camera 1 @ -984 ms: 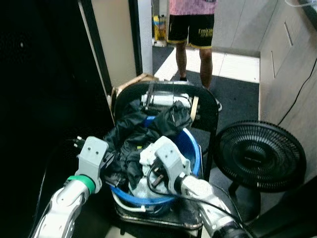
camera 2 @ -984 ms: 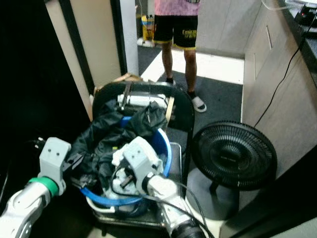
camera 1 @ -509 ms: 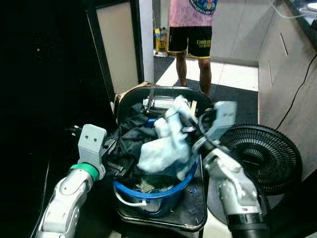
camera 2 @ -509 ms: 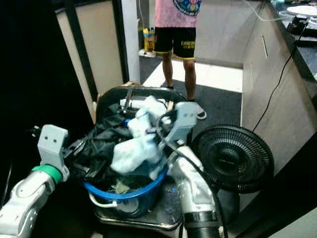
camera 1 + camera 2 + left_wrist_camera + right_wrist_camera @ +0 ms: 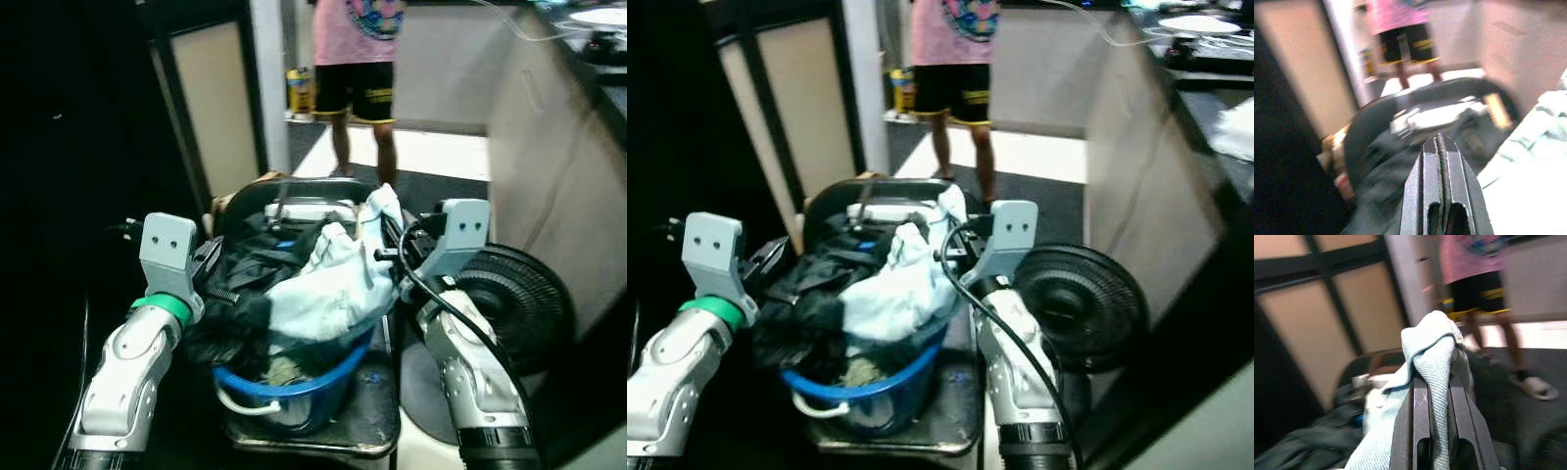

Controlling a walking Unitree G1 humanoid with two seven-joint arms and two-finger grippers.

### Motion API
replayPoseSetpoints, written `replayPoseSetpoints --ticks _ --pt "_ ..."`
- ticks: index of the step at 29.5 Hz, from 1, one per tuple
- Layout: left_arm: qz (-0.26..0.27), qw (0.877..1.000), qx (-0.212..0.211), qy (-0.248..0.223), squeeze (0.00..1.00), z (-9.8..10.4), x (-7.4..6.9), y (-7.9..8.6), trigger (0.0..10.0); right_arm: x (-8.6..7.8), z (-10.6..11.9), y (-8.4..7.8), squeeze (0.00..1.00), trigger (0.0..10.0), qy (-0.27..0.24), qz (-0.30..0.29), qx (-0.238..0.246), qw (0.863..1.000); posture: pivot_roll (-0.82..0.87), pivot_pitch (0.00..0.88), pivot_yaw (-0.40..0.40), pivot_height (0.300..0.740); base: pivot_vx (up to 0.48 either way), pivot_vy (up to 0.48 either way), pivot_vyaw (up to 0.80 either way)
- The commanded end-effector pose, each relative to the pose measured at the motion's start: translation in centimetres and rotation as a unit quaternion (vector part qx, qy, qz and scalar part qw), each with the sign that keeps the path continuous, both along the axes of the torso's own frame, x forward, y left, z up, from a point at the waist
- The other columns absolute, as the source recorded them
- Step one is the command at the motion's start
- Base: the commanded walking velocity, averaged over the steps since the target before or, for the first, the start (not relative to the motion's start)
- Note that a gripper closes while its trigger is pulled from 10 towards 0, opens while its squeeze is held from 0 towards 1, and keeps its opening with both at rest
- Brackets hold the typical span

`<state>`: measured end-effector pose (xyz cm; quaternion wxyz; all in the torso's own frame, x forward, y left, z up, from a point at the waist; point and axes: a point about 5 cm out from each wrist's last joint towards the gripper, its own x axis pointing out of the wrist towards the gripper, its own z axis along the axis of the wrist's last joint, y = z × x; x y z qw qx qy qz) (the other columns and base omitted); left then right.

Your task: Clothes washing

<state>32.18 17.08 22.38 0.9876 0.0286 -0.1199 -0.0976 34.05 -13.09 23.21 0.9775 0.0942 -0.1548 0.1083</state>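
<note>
A blue laundry basket (image 5: 312,384) stands on a black chair (image 5: 257,195) in front of me. Dark clothes (image 5: 243,294) hang over the basket's left side. A pale blue-green garment (image 5: 331,286) is lifted above the basket and drapes down toward it. My right gripper (image 5: 388,233) is shut on this garment's top end, and the cloth is pinched between its fingers (image 5: 1419,406). My left gripper (image 5: 210,258) is at the left of the basket, just above the dark clothes, with its fingers (image 5: 1430,166) pressed together and no cloth between them.
A black floor fan (image 5: 521,294) stands close at the right of the chair. A person (image 5: 355,59) in a pink shirt and black shorts stands behind the chair. Cabinets (image 5: 549,147) run along the right; a dark framed panel (image 5: 196,117) is at the left.
My right gripper has come up out of the basket with the pale garment, up and to the right. The left gripper has risen slightly. The camera has shifted too.
</note>
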Motion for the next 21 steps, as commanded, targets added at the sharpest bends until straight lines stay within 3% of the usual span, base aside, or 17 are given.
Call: replayPoseSetpoints --ticks 1,21 --pt "0.005 1.0 0.0 0.003 0.0 0.04 0.0 0.19 10.0 -0.27 1.31 -0.72 0.0 10.0 -0.029 -0.02 0.016 0.999 0.01 0.008 0.131 0.74 0.0 0.0 -0.8" --pt "0.008 1.0 0.005 0.01 0.0 0.01 0.07 0.18 10.0 -0.23 1.73 -1.14 0.0 10.0 -0.037 -0.041 0.022 0.998 0.01 0.007 0.141 0.74 0.0 0.0 -0.8"
